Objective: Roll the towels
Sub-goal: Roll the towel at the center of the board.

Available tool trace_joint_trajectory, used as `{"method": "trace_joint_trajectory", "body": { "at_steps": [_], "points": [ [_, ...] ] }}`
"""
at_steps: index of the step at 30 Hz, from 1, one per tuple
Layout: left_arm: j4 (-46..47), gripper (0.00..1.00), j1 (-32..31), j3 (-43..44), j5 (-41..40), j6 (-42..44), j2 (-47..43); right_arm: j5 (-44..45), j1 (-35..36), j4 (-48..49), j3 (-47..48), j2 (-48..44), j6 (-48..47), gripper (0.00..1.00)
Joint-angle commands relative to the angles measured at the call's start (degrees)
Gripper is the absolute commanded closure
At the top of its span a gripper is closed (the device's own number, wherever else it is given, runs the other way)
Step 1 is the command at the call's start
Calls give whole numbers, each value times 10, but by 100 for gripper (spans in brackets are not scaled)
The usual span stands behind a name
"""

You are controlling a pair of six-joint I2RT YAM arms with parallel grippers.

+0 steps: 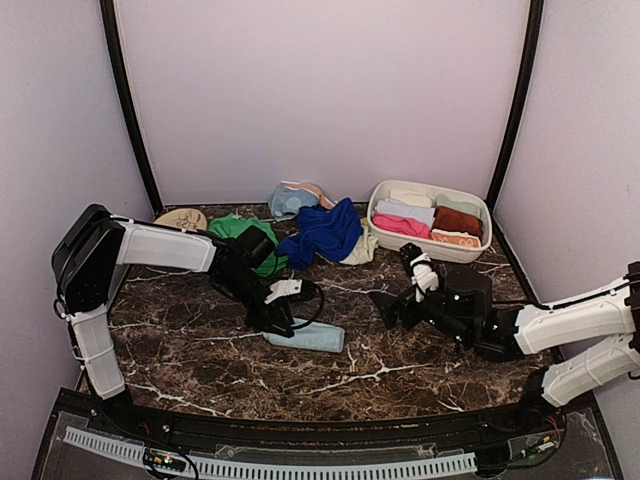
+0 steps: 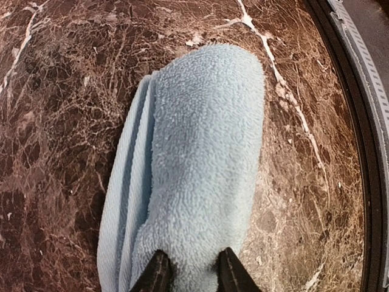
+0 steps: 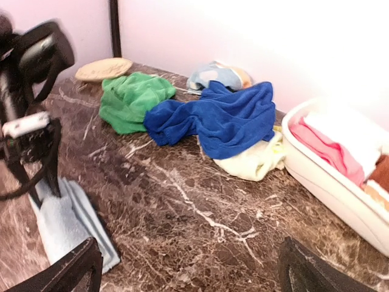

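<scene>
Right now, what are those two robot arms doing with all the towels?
They are rolling up towels. The left gripper is pinching one end of the light blue towel, which lies on the table and looks mostly rolled. The right gripper hangs wide open with nothing in it. A green towel and a royal blue towel lie crumpled at the back, and rolled ones sit in the white basin.
</scene>
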Motion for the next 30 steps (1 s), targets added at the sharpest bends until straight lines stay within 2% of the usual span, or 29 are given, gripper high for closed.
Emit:
{"method": "trace_joint_trajectory", "body": {
  "at_steps": [1,3,7,11,14,24,30],
  "points": [
    [-98,72,-2,-2,-18,-14,55,56,116,1,14,55,-229,0],
    [-106,72,-1,8,-10,-16,61,65,165,-23,36,87,-296,0],
    [-132,71,8,32,14,-24,79,91,234,-35,95,174,-398,11],
    [-151,71,13,46,26,-24,90,91,242,-31,164,266,-451,20],
    [-164,71,14,52,35,-22,97,87,239,-22,200,324,-490,22],
    [-189,69,18,56,70,1,114,54,185,-69,273,428,-507,32],
    [-197,62,26,55,90,21,115,3,155,-130,289,449,-441,41]
  ]
}}
